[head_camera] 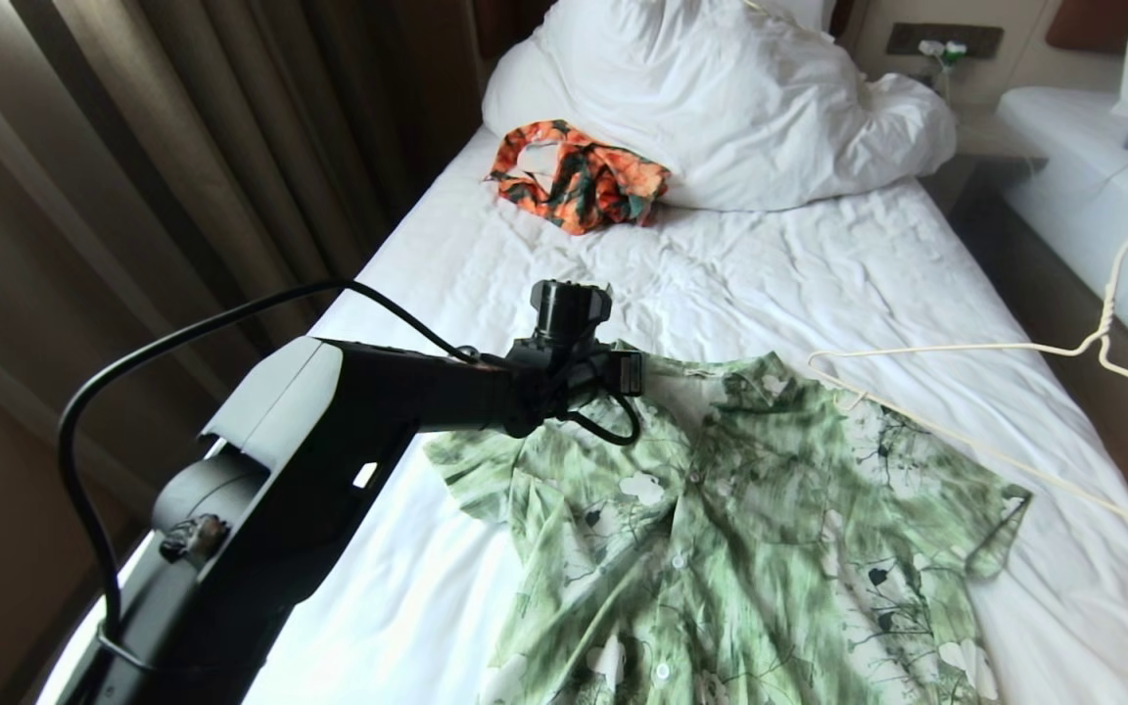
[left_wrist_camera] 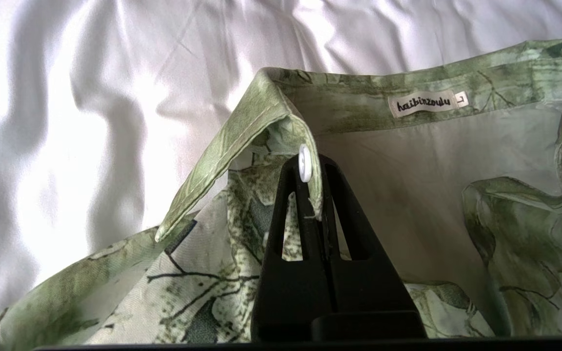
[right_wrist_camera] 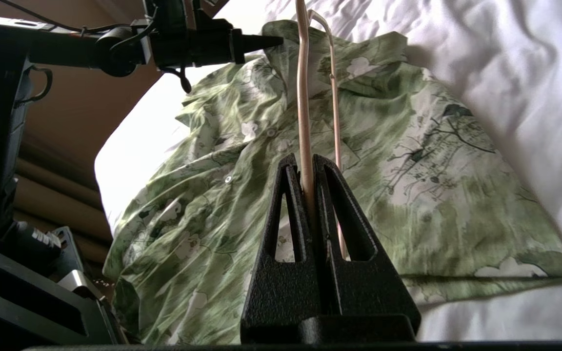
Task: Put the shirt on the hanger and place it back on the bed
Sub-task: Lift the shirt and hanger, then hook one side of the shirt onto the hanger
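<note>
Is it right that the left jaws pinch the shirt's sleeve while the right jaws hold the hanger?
Not quite. The left gripper pinches the shirt at its collar edge, beside the top button, as the left wrist view shows. The right gripper does hold the hanger.

surface: bed, wrinkled white sheet | head end: bunched white duvet | beside duvet, toward curtain-side edge: crumpled orange patterned garment | foot half: green floral shirt spread flat, collar toward head end
</note>
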`<state>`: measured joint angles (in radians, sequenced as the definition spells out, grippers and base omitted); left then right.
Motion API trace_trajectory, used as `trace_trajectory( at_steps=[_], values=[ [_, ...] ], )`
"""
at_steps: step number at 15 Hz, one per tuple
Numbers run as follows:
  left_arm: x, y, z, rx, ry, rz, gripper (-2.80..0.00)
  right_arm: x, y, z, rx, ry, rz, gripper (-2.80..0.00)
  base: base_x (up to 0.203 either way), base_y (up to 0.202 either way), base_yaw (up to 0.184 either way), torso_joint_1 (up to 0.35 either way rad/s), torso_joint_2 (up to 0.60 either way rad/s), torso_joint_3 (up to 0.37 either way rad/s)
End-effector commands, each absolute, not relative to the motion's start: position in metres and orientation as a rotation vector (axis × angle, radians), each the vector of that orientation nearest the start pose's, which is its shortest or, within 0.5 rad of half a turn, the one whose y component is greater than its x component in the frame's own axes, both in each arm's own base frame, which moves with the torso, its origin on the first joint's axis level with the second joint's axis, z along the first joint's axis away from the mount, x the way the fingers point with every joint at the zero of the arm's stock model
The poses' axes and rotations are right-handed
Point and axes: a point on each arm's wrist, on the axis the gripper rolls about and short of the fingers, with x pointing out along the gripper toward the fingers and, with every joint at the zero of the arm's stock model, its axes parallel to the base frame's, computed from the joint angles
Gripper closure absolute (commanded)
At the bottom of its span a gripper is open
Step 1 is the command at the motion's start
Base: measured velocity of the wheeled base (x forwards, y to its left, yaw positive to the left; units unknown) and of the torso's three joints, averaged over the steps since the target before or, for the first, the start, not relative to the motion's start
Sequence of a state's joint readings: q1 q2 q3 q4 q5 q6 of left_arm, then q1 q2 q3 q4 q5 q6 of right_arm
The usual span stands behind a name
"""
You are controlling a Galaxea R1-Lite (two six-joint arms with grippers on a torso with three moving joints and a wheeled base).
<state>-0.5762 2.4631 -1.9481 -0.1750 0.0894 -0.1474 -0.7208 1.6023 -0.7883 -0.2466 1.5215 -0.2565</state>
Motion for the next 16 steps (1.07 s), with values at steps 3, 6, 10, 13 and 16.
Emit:
trace_trajectory(
  at_steps=[3,6,10,13,16],
  values=[
    [0.43,-0.277,0.157,-0.064,0.333,-0.456,0.0,0.236,-0.126,0.186,0.26,0.16,0.949,0.0,0.0,0.0,0.0,0.0,0.0,0.0],
    [0.407,-0.266,0.201,-0.134,0.348,-0.45,0.0,0.26,-0.105,0.184,0.268,0.192,1.043,0.0,0.0,0.0,0.0,0.0,0.0,0.0],
    [0.377,-0.247,0.222,-0.143,0.391,-0.435,0.0,0.297,-0.063,0.186,0.249,0.258,1.129,0.0,0.0,0.0,0.0,0.0,0.0,0.0],
    [0.35,-0.235,0.243,-0.147,0.379,-0.449,0.0,0.312,-0.04,0.191,0.21,0.275,1.145,0.0,0.0,0.0,0.0,0.0,0.0,0.0],
    [0.331,-0.242,0.253,-0.147,0.369,-0.477,0.0,0.323,-0.024,0.201,0.183,0.27,1.163,0.0,0.0,0.0,0.0,0.0,0.0,0.0]
  ],
)
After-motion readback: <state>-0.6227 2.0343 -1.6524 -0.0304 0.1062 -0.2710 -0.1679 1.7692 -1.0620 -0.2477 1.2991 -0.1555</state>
